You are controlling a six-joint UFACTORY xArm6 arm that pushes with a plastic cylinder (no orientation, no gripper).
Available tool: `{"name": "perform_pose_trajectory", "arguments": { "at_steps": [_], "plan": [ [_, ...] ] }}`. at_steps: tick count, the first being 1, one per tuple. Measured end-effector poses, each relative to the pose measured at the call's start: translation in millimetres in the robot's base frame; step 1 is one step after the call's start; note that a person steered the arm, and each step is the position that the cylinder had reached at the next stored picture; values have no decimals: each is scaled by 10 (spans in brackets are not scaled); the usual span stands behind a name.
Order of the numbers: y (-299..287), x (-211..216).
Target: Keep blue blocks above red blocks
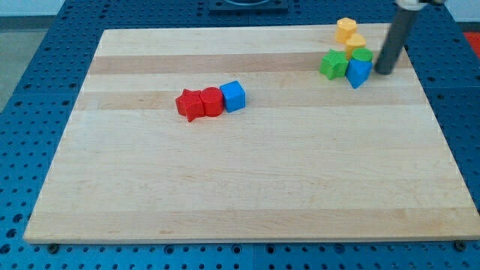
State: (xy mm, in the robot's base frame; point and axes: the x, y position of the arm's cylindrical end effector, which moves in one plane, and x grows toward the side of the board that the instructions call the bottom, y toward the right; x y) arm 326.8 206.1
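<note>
A blue cube [233, 96] sits left of the board's middle, touching a red cylinder [212, 101] on its left, which touches a red star-shaped block [191, 104]. A second blue block [358, 72], wedge-like, sits at the view's upper right. My tip [385, 71] stands just to the right of that blue block, a small gap apart. The rod rises up and to the right from the tip.
A green block [334, 64] lies left of the upper blue block and a green cylinder [363, 55] just above it. Two yellow blocks [346, 28] [355, 42] lie near the board's top edge. The wooden board [247, 187] rests on a blue perforated table.
</note>
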Motion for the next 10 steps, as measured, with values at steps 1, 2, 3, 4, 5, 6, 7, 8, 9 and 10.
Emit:
{"name": "perform_pose_trajectory", "arguments": {
  "at_steps": [1, 2, 3, 4, 5, 6, 7, 8, 9, 10],
  "plan": [
    [-684, -2],
    [-662, 182],
    [-165, 188],
    [-105, 468],
    [-939, 447],
    [-1195, 467],
    [-902, 489],
    [-1432, 471],
    [-2039, 433],
    [-2306, 485]
  ]
}}
